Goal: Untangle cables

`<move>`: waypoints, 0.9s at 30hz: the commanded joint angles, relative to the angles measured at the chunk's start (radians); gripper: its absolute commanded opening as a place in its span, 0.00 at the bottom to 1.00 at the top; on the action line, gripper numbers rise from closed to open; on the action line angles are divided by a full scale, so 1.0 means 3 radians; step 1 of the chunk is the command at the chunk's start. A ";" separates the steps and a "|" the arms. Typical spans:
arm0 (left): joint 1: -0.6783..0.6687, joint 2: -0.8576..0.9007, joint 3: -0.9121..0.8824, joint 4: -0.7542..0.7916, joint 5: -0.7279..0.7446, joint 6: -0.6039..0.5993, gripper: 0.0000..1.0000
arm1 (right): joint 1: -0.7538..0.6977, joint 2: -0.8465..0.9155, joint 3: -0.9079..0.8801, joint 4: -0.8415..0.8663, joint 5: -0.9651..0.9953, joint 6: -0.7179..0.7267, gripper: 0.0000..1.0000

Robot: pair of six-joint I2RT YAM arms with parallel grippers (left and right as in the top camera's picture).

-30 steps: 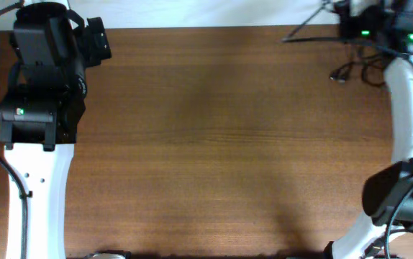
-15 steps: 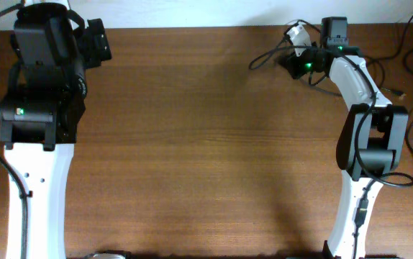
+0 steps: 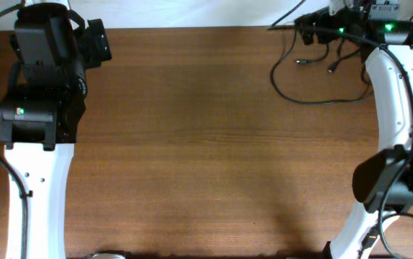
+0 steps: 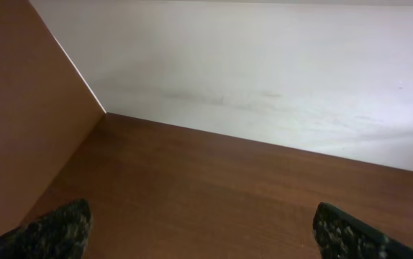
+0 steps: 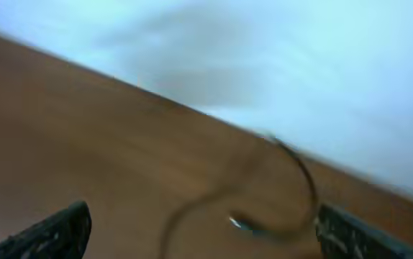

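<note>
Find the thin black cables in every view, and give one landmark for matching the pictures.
Overhead: the thin black cables loop loosely in the top right corner, near the table's far edge.
Left wrist: not in it.
Right wrist: blurred, curving just right of centre, low in the picture.
Shared landmark: the brown wooden tabletop meeting the white wall.

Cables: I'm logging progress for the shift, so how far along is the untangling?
Done: nothing clearly; the cables lie in one loose, looping bunch at the far right corner of the table. In hand: nothing; the right fingers stand open above a blurred cable, the left fingers open and empty. Left: separating every cord.
</note>
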 commanded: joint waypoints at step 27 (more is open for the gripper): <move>0.0008 0.0024 0.0006 -0.0058 0.0013 0.0052 0.99 | -0.0917 0.0947 -0.0273 -0.0534 0.2174 0.5584 0.99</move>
